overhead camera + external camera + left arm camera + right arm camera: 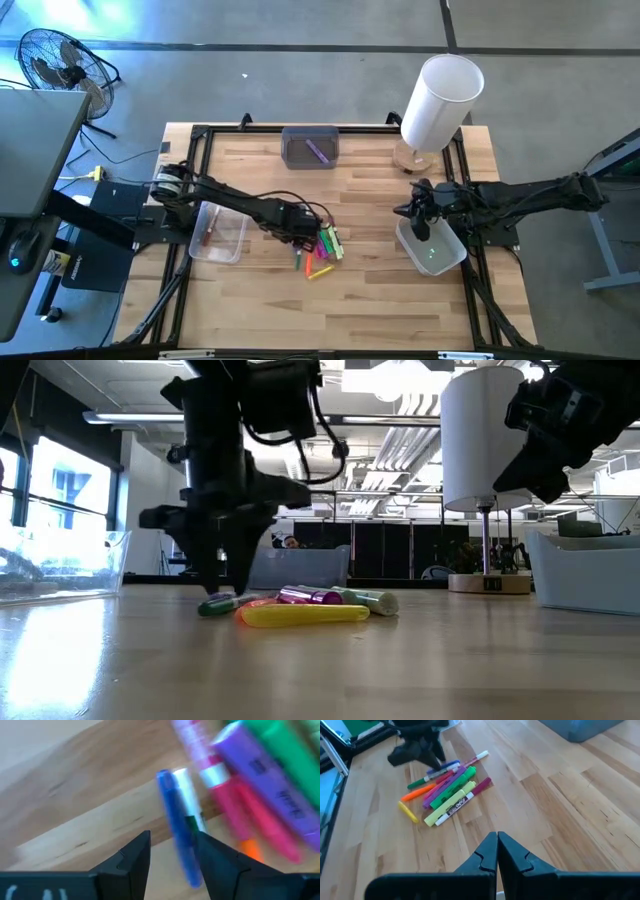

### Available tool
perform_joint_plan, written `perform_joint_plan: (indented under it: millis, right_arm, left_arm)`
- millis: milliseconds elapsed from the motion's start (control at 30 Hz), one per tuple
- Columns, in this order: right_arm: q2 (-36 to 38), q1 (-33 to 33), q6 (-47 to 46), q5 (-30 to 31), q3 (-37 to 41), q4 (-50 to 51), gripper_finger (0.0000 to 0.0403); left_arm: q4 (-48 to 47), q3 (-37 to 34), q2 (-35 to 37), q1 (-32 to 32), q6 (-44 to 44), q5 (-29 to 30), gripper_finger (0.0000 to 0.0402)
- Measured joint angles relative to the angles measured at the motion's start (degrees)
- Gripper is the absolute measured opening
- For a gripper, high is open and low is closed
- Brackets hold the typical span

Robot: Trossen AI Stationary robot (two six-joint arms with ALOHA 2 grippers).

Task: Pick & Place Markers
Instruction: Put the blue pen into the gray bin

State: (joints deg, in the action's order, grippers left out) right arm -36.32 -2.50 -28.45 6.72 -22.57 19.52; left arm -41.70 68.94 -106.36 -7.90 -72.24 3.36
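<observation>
Several markers (322, 250) lie in a loose pile mid-table, green, yellow, purple, pink and orange (447, 790). A yellow one (300, 615) lies nearest in the low view. My left gripper (172, 836) is open and low over the pile's left end (300, 228), with its fingers on either side of a blue marker (175, 820) that lies on the wood. My right gripper (497, 837) is shut and empty. It hovers above a white bin (440, 255) on the table's right side. My left gripper comes down from above with its fingers astride the blue marker (182, 845), lying across it. One finger (210, 855) stands close against the marker's side. I cannot tell whether it touches. The marker lies flat on the table.
A clear bin (215, 240) sits left of the pile. A grey bin (310, 148) holding a purple marker stands at the far edge. A white cylindrical lamp (440, 95) stands at the far right. Bare wood lies near and between the pile and the white bin.
</observation>
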Motion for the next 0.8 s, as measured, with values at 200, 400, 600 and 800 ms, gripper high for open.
perform_joint_plan:
  millis: [200, 400, 600, 800]
  right_arm:
    - [0.0, 0.0, 0.2, -0.1, 0.0, -0.1, 0.0]
    - [0.0, 0.0, 0.2, -0.1, 0.0, -0.4, 0.0]
    - [0.0, 0.0, 0.2, -0.1, 0.0, -0.5, 0.0]
    - [0.0, 0.0, 0.4, -0.1, 0.0, -0.5, 0.0]
  left_arm:
    - [1.1, 0.0, -1.3, 0.0, 0.0, -0.3, 0.0153]
    - [1.2, -0.1, -1.2, 0.0, 1.4, -1.2, 0.0153]
    - [0.8, -0.1, -1.2, 0.0, 1.9, -1.2, 0.0148]
    - [0.3, -0.2, -1.2, 0.0, 2.0, -1.2, 0.0081]
